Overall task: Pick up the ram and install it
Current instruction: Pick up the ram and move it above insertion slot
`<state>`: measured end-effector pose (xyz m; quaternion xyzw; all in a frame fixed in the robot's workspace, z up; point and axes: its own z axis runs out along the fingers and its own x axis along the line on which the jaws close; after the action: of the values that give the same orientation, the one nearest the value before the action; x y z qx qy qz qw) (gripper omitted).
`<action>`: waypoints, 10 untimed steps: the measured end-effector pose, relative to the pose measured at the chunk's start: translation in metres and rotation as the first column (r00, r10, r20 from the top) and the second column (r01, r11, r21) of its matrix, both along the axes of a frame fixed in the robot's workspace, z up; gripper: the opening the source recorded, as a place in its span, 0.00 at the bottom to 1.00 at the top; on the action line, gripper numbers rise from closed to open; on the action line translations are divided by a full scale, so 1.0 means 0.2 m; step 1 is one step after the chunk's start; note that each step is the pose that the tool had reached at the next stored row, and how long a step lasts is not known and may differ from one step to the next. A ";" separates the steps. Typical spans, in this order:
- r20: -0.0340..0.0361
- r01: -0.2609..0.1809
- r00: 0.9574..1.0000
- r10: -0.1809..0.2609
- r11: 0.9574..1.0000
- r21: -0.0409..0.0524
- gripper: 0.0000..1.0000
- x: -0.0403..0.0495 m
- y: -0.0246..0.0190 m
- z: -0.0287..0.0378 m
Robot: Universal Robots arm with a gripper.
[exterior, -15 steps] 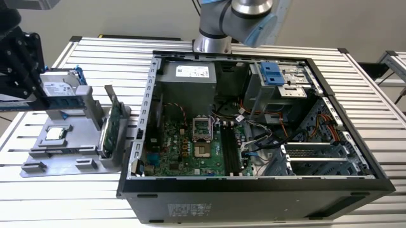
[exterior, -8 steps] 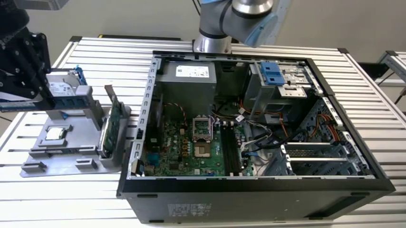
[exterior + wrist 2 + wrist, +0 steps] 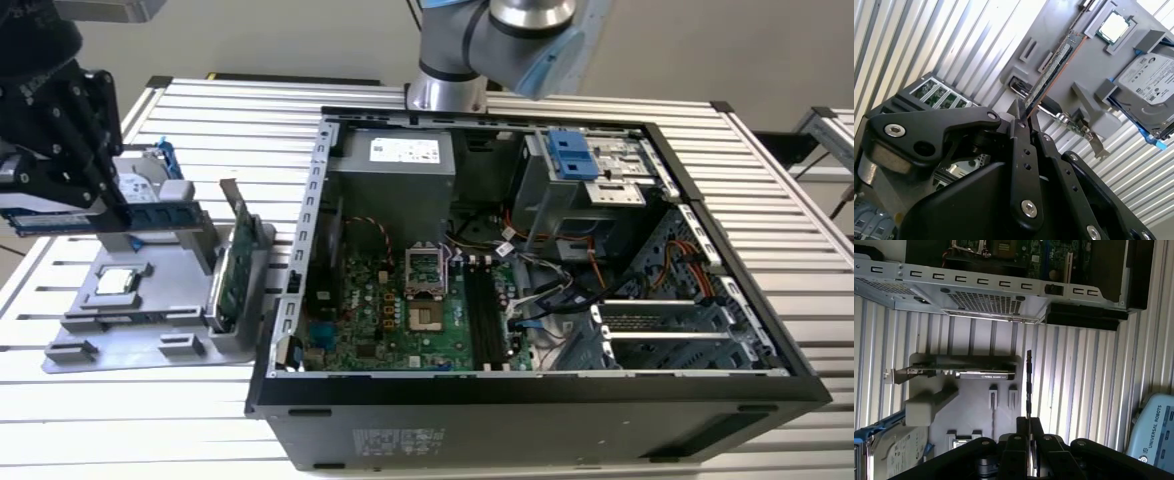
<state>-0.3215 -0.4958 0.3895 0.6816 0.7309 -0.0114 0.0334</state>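
The ram (image 3: 147, 217) is a slim green-blue stick with dark chips, and my gripper (image 3: 104, 207) is shut on the middle of it. It hangs level above the grey holder tray (image 3: 134, 340) at the exterior view's left, apart from the open computer case (image 3: 300, 250). In the second wrist view the ram (image 3: 1054, 67) juts out from between the black fingertips of the gripper (image 3: 1022, 118). The first wrist view shows the ram (image 3: 1028, 382) edge-on, rising from the gripper (image 3: 1029, 421). The motherboard's dark memory slots (image 3: 483, 312) lie inside the case.
The tray also holds a broad green expansion card (image 3: 238, 268) standing on edge, a silver processor chip (image 3: 118, 282) and a hard drive in a blue frame (image 3: 1149, 80). The robot's base (image 3: 447, 92) stands behind the case. The ribbed metal table (image 3: 147, 420) surrounds everything.
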 end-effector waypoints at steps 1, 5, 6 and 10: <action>0.000 0.000 1.000 0.000 1.000 0.000 0.00 0.008 0.000 0.000; 0.000 0.000 1.000 0.000 1.000 0.000 0.00 0.039 0.000 0.000; 0.000 0.000 1.000 0.000 1.000 0.000 0.00 0.048 0.000 0.000; 0.000 0.000 1.000 0.000 1.000 0.000 0.00 0.086 0.000 0.000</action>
<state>-0.3044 -0.4958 0.3895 0.6816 0.7309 -0.0114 0.0334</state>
